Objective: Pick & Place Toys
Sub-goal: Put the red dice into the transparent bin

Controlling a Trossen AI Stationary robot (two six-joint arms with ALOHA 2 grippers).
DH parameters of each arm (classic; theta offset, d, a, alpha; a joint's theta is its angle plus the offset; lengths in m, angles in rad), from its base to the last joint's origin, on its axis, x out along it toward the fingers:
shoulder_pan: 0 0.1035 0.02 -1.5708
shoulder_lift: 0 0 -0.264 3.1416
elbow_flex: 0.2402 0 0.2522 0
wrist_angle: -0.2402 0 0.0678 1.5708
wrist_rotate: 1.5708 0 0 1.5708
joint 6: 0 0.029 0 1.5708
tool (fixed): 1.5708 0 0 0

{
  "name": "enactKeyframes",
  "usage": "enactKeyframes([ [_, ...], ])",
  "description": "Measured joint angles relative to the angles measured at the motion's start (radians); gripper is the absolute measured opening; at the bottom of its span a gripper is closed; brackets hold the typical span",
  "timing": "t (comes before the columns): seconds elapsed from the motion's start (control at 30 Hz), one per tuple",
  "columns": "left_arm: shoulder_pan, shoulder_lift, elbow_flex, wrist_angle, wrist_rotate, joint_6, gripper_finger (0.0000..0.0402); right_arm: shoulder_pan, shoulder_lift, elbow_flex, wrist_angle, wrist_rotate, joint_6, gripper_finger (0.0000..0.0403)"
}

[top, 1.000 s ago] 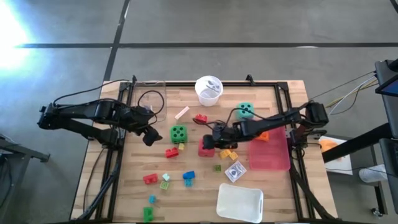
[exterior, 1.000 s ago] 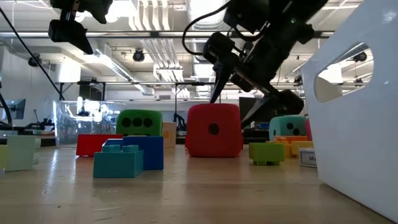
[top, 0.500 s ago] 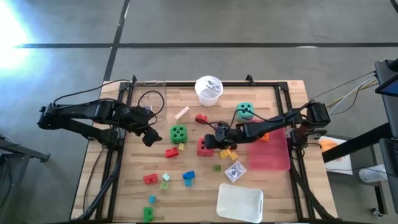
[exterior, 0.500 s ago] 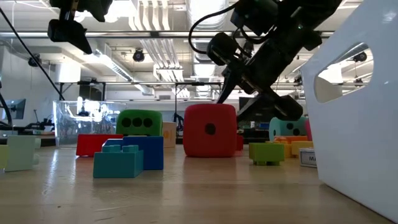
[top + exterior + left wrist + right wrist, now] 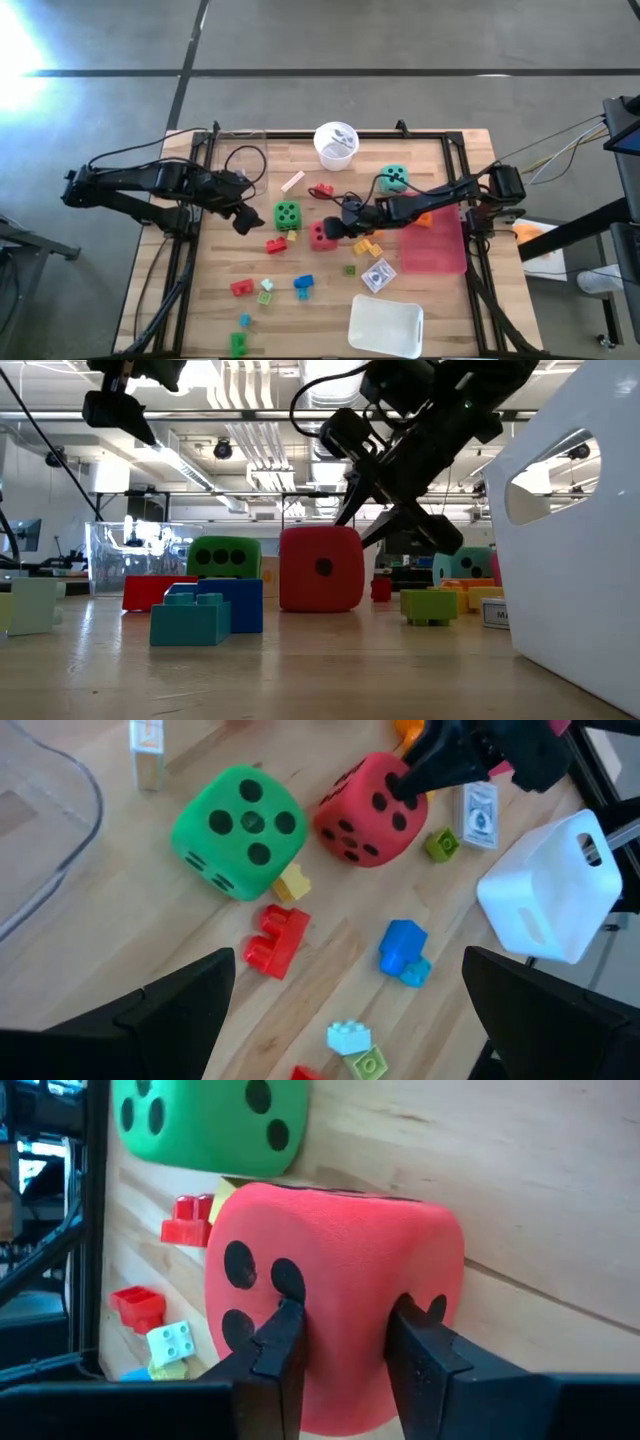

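At a wooden counter (image 5: 440,150) strewn with toys, the right gripper (image 5: 345,1342) presses its fingers (image 5: 285,1342) into the soft face of the red die (image 5: 321,234), pinching the foam near mid-counter; whether the die has left the wood cannot be told, and in the low view it seems to sit on the surface. The green die (image 5: 287,214) sits just beside it, with the teal die (image 5: 394,178) farther back near the white cup (image 5: 335,144). The left gripper (image 5: 240,219) hovers with fingers spread wide and empty, near the green die at the counter's left side.

The job looks barely begun. Small bricks lie scattered across the counter: a red brick (image 5: 276,245) and a yellow one just beside the dice, a blue brick (image 5: 303,285), a green brick (image 5: 238,343) at the near edge. The white tray (image 5: 385,324) at the near edge appears to hold nothing, and the pink lid (image 5: 433,245) on the right carries only an orange piece at its far corner. By this view, nearly every toy remains to be collected.
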Motion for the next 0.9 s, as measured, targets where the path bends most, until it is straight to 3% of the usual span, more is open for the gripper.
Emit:
enactKeyframes([
  [0.37,0.0,0.0,0.0,0.146,0.0,-0.025,0.0392,0.0,-0.165,0.031,0.015,0.032,-0.102,0.0048],
  [0.7,-0.003,0.0,0.0,0.393,0.019,0.097,0.0392,0.0,-0.345,0.044,0.024,0.112,-0.215,0.0029],
  [0.9,-0.003,0.003,0.0,0.483,0.018,0.119,0.0392,0.0,-0.399,0.045,0.15,0.126,-0.274,0.0021],
])
